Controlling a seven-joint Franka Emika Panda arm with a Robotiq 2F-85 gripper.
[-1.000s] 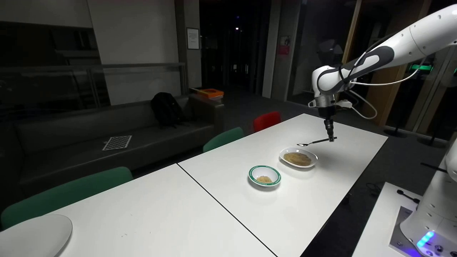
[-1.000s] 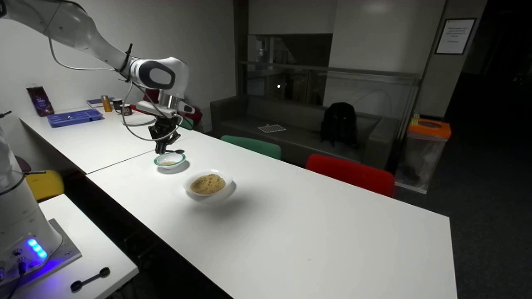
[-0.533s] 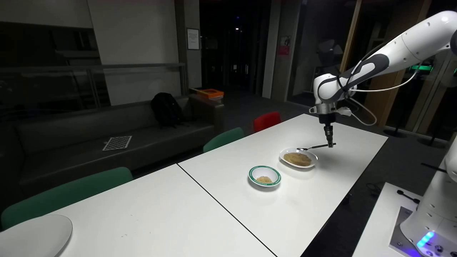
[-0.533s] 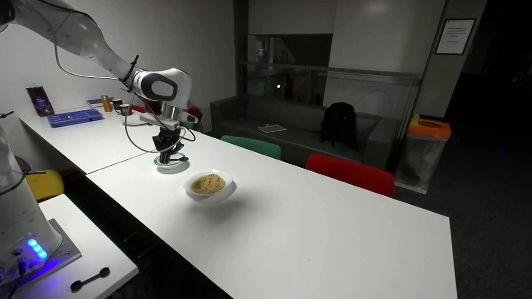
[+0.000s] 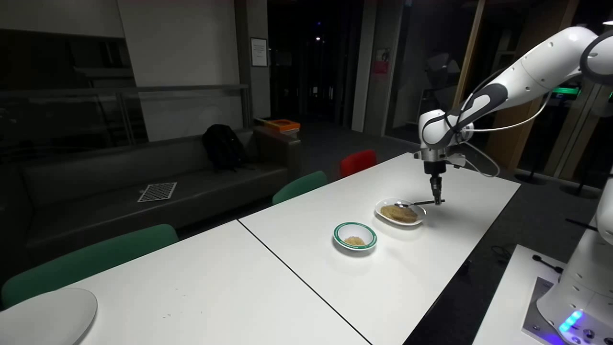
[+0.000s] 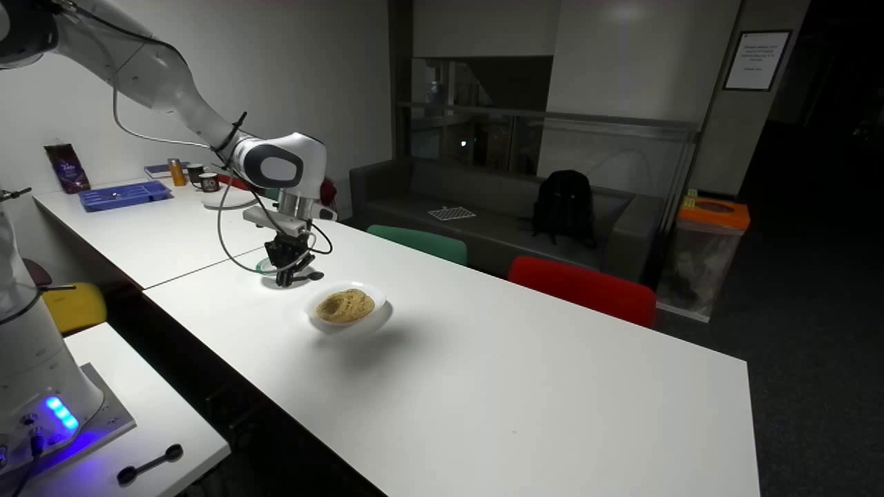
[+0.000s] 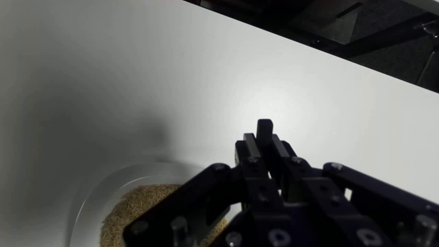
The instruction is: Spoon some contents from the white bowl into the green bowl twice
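While the pincer (image 7: pixel 264 143) is closed on the spoon (image 7: pixel 265 128), look at the wrist view: the dark end of the handle juts out of the grip, the head hidden underneath. Just beside it comes the relation that counts: the white bowl (image 7: pixel 92 206) lies on the side of the pincer away from the robot's base (image 5: pixel 586 292), heaped with tan grains (image 7: pixel 133 207), and the spoon's long axis runs that way, close to level, head a touch lower by my reading. In an exterior view the head (image 5: pixel 402 205) shows against those grains; in an exterior view the same head (image 6: pixel 315 275) shows clear of the rim, so I'd call it above the contents, not in them. Straight down and in looks like the coming call, no swing needed. Further on, near the white bowl, the green bowl (image 5: pixel 354 230) sits on the table (image 5: pixel 392 268) with a small mound (image 5: pixel 354 241) of similar grains inside. Past the table's edge stands a red chair (image 6: pixel 581 291), and beyond it, farthest of all, a grey sofa (image 6: pixel 497 192) with a black backpack (image 6: pixel 565 210) on it.
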